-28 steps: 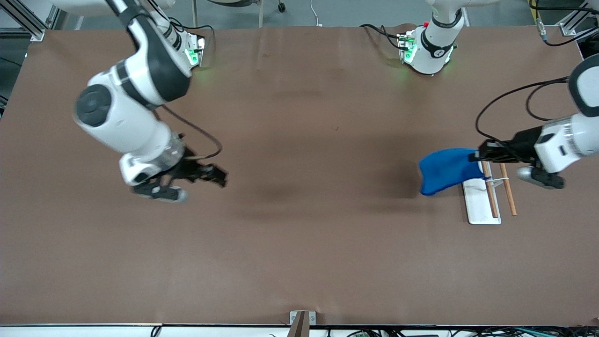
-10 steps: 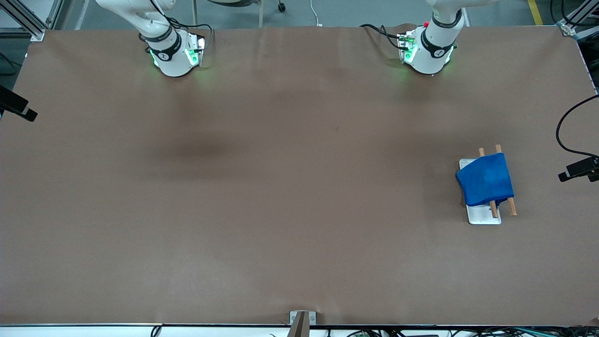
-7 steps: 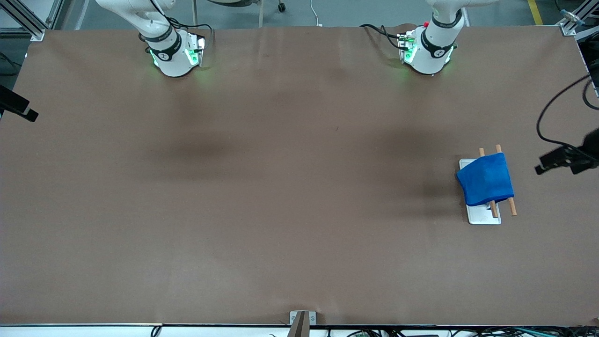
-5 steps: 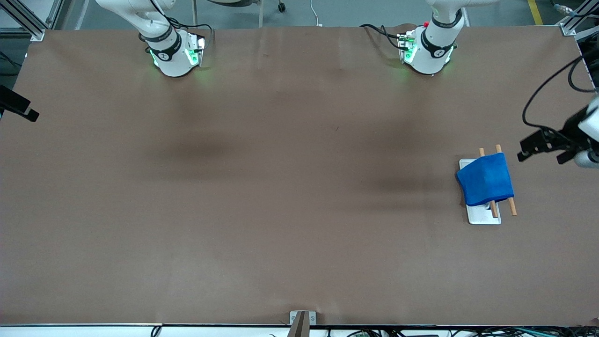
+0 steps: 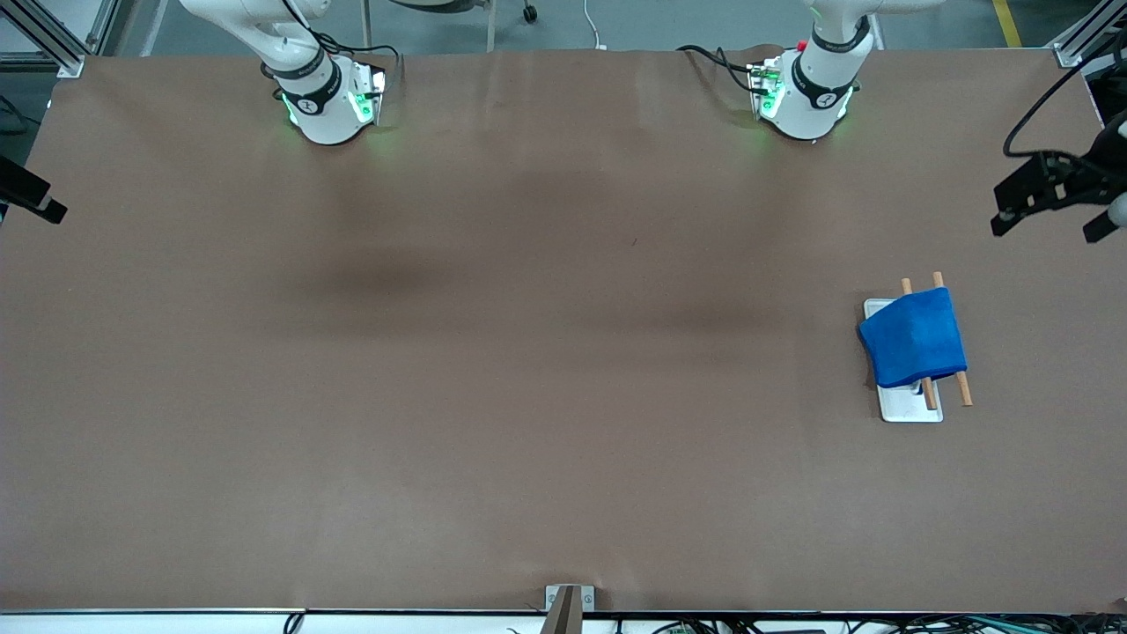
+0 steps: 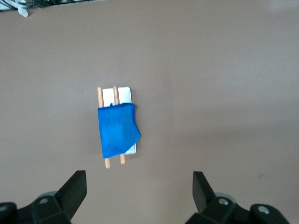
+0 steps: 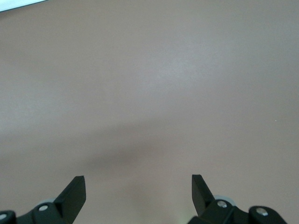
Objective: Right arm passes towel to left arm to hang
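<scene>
The blue towel (image 5: 914, 339) lies draped over two wooden rods (image 5: 962, 387) above a white rack tray (image 5: 911, 407), toward the left arm's end of the table. My left gripper (image 5: 1048, 224) hangs open and empty over the table's edge at that end, well apart from the rack. In the left wrist view its open fingers frame bare table, the gripper (image 6: 139, 184) looking down on the towel (image 6: 117, 129) and tray (image 6: 125, 93). My right gripper (image 5: 31, 201) shows only as a black part at the right arm's end of the table. The right gripper (image 7: 138, 186) is open over bare brown surface.
The right arm's base (image 5: 326, 106) and the left arm's base (image 5: 806, 97) stand along the table's edge farthest from the front camera. A small metal bracket (image 5: 563, 603) sits at the edge nearest to it. A black cable (image 5: 1039, 97) loops above the left gripper.
The left gripper let go of the towel, now draped on the rods, and swung away from the rack toward the bases' side. The right arm withdrew to its end and has stayed there.
</scene>
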`<state>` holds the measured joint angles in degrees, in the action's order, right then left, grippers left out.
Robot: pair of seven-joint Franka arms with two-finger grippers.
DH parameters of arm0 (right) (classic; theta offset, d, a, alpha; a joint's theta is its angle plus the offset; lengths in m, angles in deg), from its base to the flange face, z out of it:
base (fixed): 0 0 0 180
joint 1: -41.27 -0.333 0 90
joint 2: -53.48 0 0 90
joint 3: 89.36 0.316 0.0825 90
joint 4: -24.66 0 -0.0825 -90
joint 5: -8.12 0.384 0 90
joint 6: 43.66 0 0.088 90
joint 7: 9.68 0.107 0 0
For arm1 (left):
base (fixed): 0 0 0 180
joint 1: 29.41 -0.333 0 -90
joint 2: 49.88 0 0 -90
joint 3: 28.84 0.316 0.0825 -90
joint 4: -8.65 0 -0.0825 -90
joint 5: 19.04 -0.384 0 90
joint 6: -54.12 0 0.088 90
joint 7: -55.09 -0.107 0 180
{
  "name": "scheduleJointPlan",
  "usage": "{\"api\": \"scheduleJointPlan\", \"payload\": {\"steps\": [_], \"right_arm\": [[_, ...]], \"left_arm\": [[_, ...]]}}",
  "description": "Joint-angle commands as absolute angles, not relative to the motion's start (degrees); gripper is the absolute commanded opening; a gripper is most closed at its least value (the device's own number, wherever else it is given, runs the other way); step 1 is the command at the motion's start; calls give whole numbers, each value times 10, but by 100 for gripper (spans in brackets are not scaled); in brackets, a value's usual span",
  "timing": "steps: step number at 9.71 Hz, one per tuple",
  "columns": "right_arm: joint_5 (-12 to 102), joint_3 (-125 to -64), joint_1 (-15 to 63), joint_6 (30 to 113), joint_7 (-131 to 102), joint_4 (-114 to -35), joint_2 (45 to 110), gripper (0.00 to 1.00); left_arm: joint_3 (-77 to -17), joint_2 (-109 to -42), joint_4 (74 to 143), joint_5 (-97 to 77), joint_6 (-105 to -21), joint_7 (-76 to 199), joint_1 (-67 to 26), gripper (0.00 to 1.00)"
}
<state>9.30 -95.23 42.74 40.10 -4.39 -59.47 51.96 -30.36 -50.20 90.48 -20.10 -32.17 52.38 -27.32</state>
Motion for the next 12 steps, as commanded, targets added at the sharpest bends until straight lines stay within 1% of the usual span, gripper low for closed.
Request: {"api": "scheduleJointPlan", "payload": {"steps": [1,4,8,12], "right_arm": [[64,-950,423,394,-34,-592,513,100],[72,-950,423,393,-30,-592,513,100],[73,-950,423,395,-28,-595,513,100],[73,-950,424,394,-28,-595,513,100]], "left_arm": [[-295,-504,913,-207,-290,545,-267,100],[-296,-500,940,-201,-300,546,-269,100],[-302,-461,1000,-183,-333,554,-270,100],[-302,-459,1007,-161,-334,553,-276,100]]}}
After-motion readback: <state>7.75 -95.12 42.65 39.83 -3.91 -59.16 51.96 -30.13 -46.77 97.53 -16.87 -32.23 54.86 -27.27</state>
